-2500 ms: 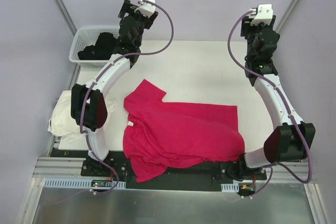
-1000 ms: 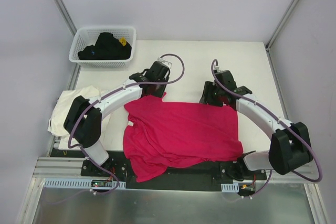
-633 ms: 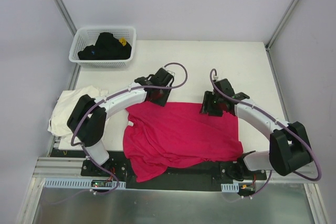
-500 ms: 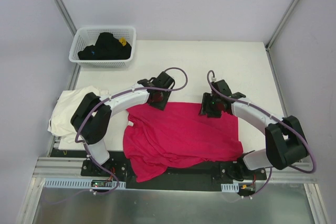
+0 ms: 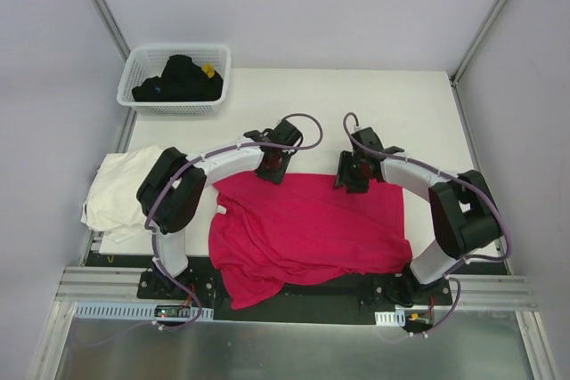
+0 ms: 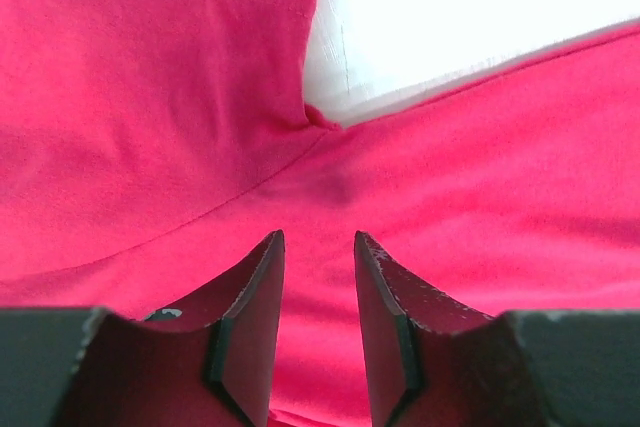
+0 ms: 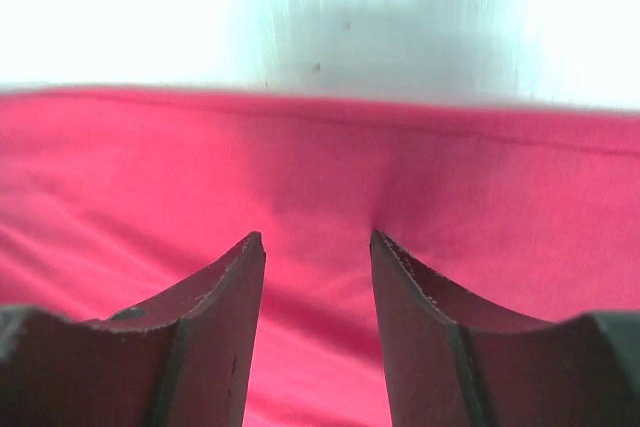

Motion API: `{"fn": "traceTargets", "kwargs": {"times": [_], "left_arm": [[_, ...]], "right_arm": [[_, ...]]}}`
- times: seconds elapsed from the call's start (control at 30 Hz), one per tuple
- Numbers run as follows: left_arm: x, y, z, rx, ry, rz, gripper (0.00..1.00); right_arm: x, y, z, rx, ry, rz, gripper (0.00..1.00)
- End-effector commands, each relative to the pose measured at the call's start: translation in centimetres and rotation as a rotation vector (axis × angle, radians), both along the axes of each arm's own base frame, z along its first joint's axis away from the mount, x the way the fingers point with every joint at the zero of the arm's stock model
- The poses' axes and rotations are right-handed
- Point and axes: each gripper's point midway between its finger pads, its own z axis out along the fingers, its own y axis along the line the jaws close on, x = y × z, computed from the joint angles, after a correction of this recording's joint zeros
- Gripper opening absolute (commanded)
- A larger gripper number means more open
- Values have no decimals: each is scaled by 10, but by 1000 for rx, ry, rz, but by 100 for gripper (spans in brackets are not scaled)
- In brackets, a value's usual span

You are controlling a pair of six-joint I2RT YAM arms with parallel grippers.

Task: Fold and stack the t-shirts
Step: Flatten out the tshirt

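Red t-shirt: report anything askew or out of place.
The red t-shirt lies rumpled and crooked, one corner spilling off the table at the near edge. The cream t-shirt hangs bunched off the left edge.

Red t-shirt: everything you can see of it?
Magenta-red t-shirt, soft stitched cloth, lies spread and wrinkled on the white table, its near edge over the black base plate. White label at the collar. The left hand sits at the far sleeve seam, the right hand at the far hem, both open, tips at the cloth.
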Motion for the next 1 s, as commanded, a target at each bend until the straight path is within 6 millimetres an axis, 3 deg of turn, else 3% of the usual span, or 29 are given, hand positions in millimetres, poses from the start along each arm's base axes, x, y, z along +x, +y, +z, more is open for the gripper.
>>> {"fn": "traceTargets", "kwargs": {"times": [0.0,0.47,0.8,0.97], "left_arm": [[13,-3,5,31,-39,-4,33],[29,-2,-16,58,-7,13,32],[81,-4,-15,33,-48,62,30],[104,-7,-14,15,-69,74,29]], "right_arm": [[24,4,8,33,-23,-40,49],[40,-12,-14,26,46,-108,49],[73,-24,-25,28,57,-186,47],[95,-26,-20,29,24,-207,47]]}}
